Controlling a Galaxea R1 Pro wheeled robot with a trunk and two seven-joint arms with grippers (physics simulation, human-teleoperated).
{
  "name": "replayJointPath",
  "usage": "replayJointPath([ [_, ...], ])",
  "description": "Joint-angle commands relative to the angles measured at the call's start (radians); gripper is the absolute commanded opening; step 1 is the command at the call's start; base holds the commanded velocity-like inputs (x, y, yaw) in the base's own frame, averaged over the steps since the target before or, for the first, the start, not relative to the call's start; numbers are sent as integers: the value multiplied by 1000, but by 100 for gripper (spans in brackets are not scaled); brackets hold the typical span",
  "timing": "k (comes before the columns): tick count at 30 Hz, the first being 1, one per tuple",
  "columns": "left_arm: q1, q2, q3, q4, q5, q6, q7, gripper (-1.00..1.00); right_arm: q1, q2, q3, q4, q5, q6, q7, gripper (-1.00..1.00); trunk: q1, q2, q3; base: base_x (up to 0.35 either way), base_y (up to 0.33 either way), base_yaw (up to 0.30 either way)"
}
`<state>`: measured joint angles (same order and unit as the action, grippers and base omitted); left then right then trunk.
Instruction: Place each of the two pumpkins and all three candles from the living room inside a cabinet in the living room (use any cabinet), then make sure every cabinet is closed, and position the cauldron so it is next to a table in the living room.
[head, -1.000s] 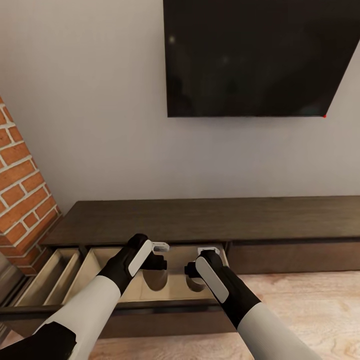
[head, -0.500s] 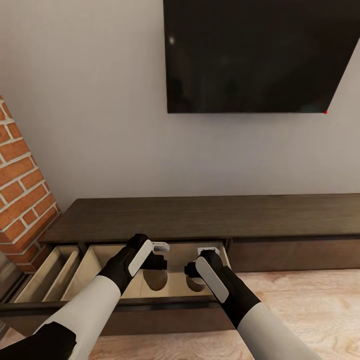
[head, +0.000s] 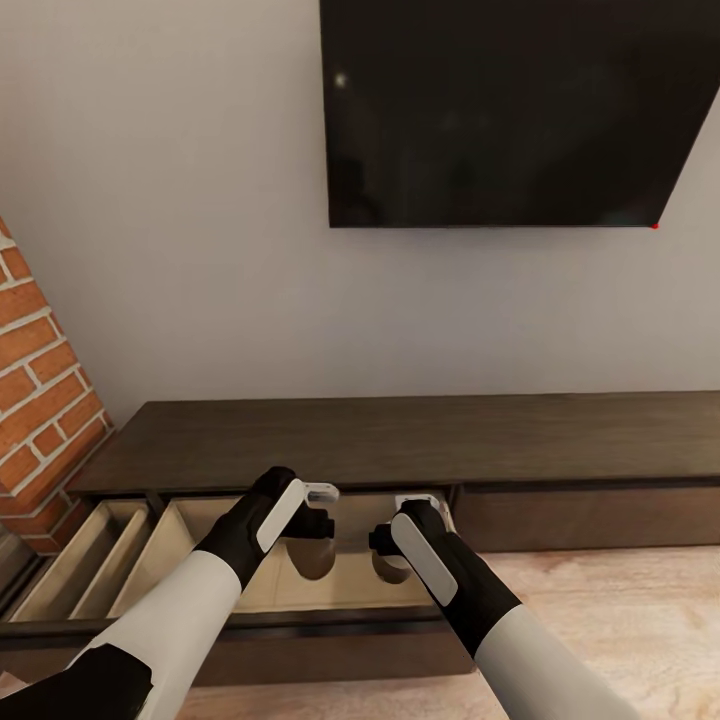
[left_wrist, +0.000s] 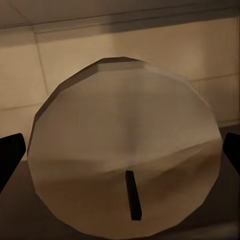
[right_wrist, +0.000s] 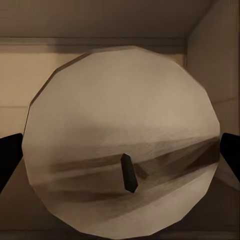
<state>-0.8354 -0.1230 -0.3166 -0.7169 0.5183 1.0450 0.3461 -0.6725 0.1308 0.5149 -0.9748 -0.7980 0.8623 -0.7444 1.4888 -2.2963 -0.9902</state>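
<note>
Both arms are over the open drawer (head: 270, 585) of the cabinet (head: 400, 440), one candle per end effector.

Left end effector (head: 318, 522): a candle (left_wrist: 125, 160) sits squarely between its fingers (left_wrist: 10, 155), wick end facing the wrist camera, so the candle's long axis runs straight along the end effector's approach line and roughly vertical. Finger tips show at both edges of the disc, right at its flanks. I read that as clamped on the candle, though the contact itself is at the frame edge.

Right end effector (head: 390, 535): same picture. Second candle (right_wrist: 122, 145) centred between its fingers (right_wrist: 10, 157), wick toward the camera, axis along the approach line. Also reads as gripped.

From the head view, each candle hangs directly below its own end effector, inside the drawer's footprint, with pale drawer floor under both. Left one (head: 312, 557) is toward the drawer's middle; right one (head: 392, 565) is close to the drawer's right wall, which also shows beside it in the right wrist view.

Key relation: drawer floor lies straight down the candle axis from both end effectors. I can't tell whether the bases already touch the floor. Judgement: next is a short straight descent, if any, then release. Neither arm has the advantage; the right has less side clearance.
</note>
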Motion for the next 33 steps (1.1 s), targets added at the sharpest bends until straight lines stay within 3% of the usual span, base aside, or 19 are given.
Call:
replayJointPath([
  [1, -1, 0, -3, -1, 12, 2, 10, -100, -1, 0, 2, -1, -9, 1, -10, -100, 0, 0, -1, 25, -159, 0],
  [33, -1, 0, -3, -5, 12, 2, 10, -100, -1, 0, 2, -1, -9, 1, -10, -100, 4, -7, -4, 39, -30, 0],
])
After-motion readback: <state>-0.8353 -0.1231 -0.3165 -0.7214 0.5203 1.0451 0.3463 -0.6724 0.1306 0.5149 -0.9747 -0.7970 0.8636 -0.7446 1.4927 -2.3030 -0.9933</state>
